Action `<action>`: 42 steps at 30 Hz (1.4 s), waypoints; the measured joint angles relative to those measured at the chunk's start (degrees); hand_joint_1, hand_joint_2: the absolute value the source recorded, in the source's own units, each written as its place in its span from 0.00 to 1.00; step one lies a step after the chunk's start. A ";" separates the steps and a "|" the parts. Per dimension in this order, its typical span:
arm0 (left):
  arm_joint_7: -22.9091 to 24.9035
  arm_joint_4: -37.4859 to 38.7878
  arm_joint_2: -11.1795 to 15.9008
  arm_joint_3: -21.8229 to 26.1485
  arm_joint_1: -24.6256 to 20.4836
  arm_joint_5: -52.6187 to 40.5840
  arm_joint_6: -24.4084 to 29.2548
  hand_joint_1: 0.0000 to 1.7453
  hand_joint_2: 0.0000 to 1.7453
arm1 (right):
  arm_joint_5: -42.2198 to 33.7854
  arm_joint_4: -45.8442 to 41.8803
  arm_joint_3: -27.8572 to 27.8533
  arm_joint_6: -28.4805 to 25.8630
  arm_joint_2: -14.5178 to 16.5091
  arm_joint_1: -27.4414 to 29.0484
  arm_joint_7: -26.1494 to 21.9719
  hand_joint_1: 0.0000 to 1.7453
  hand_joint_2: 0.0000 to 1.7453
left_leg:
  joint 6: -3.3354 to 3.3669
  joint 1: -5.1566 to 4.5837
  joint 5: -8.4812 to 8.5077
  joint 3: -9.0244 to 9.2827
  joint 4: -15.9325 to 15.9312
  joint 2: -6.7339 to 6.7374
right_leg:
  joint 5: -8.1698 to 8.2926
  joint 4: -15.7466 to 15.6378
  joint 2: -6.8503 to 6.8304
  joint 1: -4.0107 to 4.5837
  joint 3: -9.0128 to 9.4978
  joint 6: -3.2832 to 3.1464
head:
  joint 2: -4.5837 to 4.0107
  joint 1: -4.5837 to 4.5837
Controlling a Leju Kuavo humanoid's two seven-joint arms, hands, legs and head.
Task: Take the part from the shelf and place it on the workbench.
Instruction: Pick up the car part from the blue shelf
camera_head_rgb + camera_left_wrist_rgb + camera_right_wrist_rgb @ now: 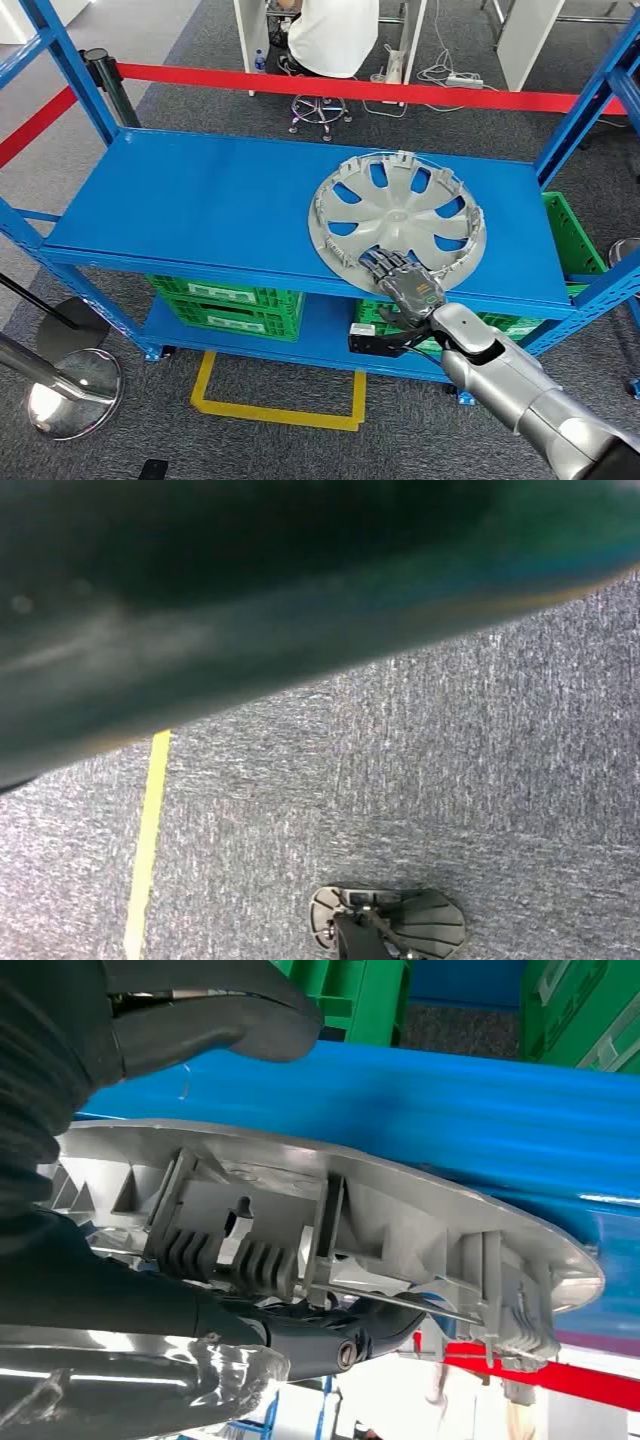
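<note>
No words, brand names or numbers can be read anywhere. The green crates (226, 300) under the blue shelf (189, 200) carry pale strips along their front walls, too blurred to tell whether they hold writing. The only floor markings are plain ones without lettering: a yellow tape rectangle (279, 405) on the carpet before the shelf's front edge, and a yellow line (147, 850) in the left wrist view.

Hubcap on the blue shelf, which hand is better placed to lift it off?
Right hand: its fingers already lie over the hubcap rim at the shelf edge.
</note>
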 joint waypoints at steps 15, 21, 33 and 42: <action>0.29 0.00 -0.04 0.00 0.23 0.35 -0.07 0.00 0.00 | -1.30 0.24 0.28 -1.95 0.00 -0.13 2.89 0.00 1.00 | 0.00 0.00 0.00 0.00 0.00 0.00 | 0.00 0.00 -0.01 0.00 0.02 0.00 | 0.00 0.01; 0.48 0.00 -0.04 0.00 0.38 0.43 -0.22 0.00 0.00 | -0.85 0.24 0.28 -2.26 0.01 -0.10 3.39 0.00 1.00 | 0.00 0.00 0.00 0.00 0.00 0.00 | 0.00 0.00 -0.01 0.00 0.02 0.00 | 0.00 0.01; 0.62 0.00 -0.10 0.00 0.43 0.54 -0.24 0.00 0.00 | 0.17 0.24 0.29 -2.67 0.05 0.00 4.09 0.38 1.00 | 0.00 0.00 0.00 0.00 0.00 0.00 | 0.00 0.00 -0.01 0.00 0.03 0.00 | 0.00 0.01; 0.63 0.00 -0.35 0.04 0.49 1.11 0.00 0.00 0.00 | 1.88 0.24 0.75 -2.04 0.11 -0.14 4.70 1.00 1.00 | 0.00 0.00 0.00 0.03 0.00 0.00 | 0.00 -0.01 -0.01 0.00 -0.01 0.00 | 0.00 0.01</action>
